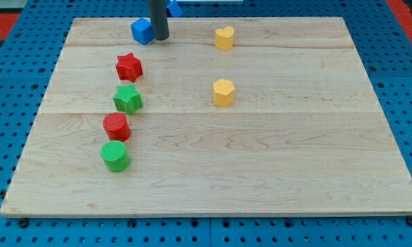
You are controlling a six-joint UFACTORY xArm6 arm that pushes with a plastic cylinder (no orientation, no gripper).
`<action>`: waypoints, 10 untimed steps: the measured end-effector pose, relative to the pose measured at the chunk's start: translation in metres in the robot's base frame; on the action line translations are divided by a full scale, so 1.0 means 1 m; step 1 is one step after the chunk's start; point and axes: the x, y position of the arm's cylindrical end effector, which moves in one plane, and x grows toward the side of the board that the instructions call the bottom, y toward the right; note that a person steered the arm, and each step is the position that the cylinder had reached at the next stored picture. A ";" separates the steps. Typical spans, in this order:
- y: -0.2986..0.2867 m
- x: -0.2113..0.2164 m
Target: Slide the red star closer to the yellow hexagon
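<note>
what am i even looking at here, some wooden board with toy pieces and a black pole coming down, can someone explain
This is one camera picture of a robot workspace; where the camera sits is not recorded. The black pole is the end of a robot arm. It has no claw, only a rod whose lower end, my tip, slides over the wooden board and pushes blocks. Nothing is held; it can only shove.

The tip is near the view's top, right beside a blue cube. Another blue piece peeks out behind the rod.

Down the view's left runs a column: red star, green star, red cylinder, green cylinder. Nearer the middle are a yellow hexagon and, above it, a yellow heart-like block.

The job is to push the red star toward the hexagon; they are still apart.
</note>
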 end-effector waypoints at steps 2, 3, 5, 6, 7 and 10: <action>0.030 -0.007; 0.041 0.010; -0.078 0.025; -0.089 0.081; -0.021 0.142; 0.071 0.179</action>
